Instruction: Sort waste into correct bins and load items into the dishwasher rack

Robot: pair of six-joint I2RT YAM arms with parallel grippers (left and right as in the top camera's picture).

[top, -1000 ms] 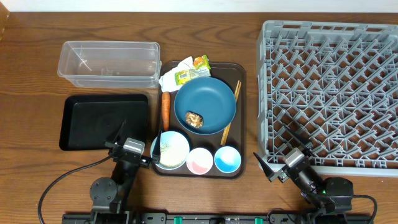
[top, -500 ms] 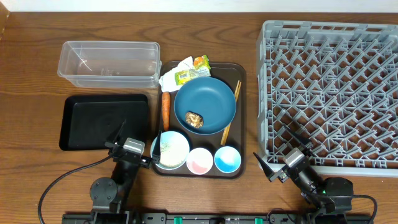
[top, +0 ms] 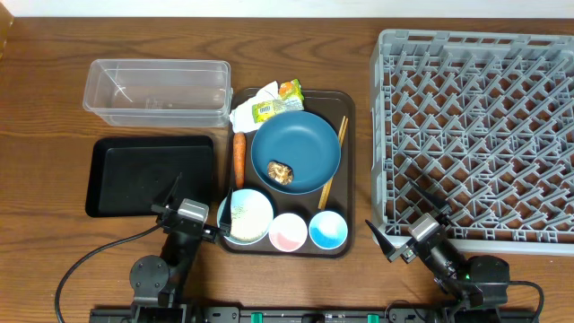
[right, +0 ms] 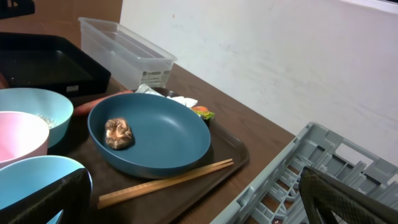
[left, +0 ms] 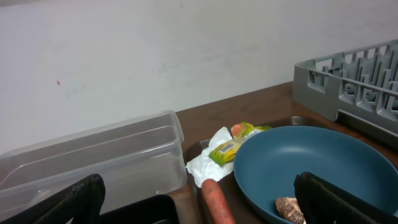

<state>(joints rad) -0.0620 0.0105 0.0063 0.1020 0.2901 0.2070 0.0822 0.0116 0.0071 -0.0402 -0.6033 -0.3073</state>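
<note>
On the brown tray lie the dark blue bowl with a brown food scrap, the carrot, a white napkin, a green-yellow wrapper, chopsticks, a small light turquoise bowl with rice, a pink cup and a light blue cup. The clear tub and black tray sit to the left, the grey rack to the right. My left gripper is open and empty beside the light turquoise bowl. My right gripper is open and empty at the rack's near left corner.
The wooden table shows bare wood left of the bins. A pale wall stands behind the table in the left wrist view. The rack's edge is close on the right in the right wrist view.
</note>
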